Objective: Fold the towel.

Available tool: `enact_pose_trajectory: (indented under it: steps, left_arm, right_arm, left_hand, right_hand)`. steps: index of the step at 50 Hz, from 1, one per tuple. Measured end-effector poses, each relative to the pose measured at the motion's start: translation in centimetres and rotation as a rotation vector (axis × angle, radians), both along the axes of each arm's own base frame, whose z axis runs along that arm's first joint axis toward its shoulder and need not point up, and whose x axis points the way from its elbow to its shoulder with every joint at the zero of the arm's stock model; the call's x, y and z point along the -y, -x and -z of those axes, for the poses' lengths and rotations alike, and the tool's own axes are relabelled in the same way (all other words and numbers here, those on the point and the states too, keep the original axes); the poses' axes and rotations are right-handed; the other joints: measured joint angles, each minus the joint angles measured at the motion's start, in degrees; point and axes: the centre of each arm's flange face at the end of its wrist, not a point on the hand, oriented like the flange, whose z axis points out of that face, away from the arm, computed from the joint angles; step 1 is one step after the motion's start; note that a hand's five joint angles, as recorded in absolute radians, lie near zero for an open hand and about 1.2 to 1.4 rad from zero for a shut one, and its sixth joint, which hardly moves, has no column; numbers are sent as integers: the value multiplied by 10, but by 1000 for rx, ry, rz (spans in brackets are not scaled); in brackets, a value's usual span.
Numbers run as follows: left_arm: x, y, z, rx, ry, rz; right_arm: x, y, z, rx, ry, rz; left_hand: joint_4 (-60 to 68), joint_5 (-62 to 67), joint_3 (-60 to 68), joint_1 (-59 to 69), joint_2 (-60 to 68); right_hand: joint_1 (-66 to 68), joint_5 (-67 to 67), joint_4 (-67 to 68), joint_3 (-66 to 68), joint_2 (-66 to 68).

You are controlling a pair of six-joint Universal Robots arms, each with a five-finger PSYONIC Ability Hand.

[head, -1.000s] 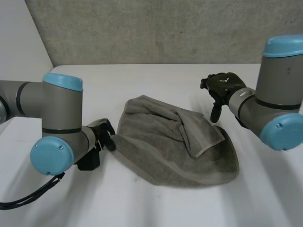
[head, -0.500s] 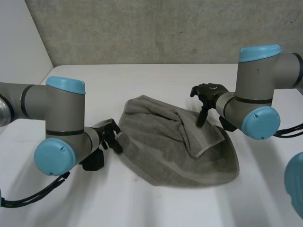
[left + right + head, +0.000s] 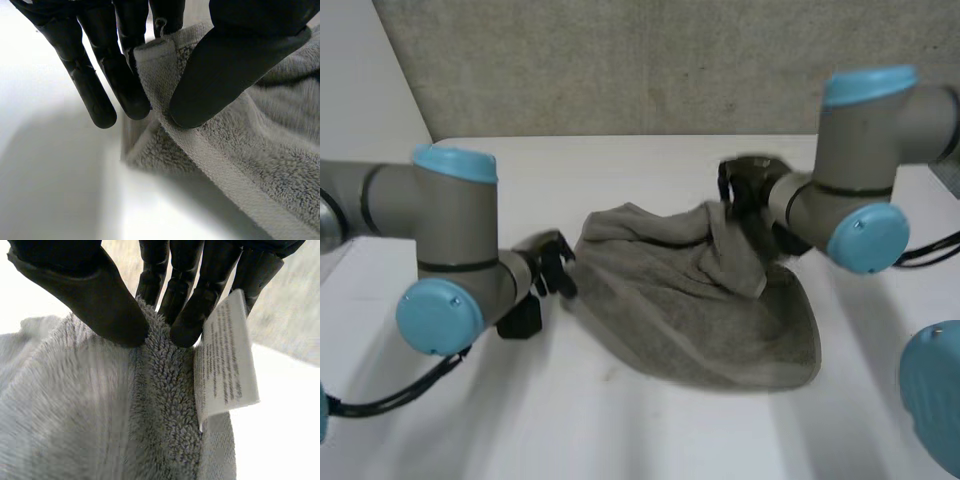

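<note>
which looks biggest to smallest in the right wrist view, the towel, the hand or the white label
1. towel: covers the most of the view.
2. right hand: looks large, but it is nearest the camera, so its true rank is unsure.
3. white label: smallest, hanging beside the hand.

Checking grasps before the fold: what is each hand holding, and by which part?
Both hold the towel. The left hand pinches its hemmed edge; the right hand pinches a fold beside the care label.
</note>
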Motion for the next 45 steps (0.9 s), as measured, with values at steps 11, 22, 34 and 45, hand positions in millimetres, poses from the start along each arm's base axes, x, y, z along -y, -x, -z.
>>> enact_pose_trajectory:
  steps: [11,22,34,45]
  left_arm:
    - [21,-6,-103,-130,299,-34]
    - [-1,-37,-135,14,390,-8]
    - [-56,-55,-67,324,213,168]
    - [-85,-59,-55,314,179,240]
  right_arm:
    - [-4,17,-118,10,438,-10]
    - [-46,70,-97,-383,477,-168]
    - [-114,121,-7,-781,304,-390]
    - [-165,139,15,-869,159,-566]
  left_hand:
    - [0,1,0,2,0]
    - [0,1,0,2,0]
    - [1,1,1,2,0]
    - [1,1,1,2,0]
  right_hand:
    - [1,0,0,0,0]
    - [2,0,0,0,0]
    - [2,5,0,4,0]
    - [-439,-447,-431,-438,-446]
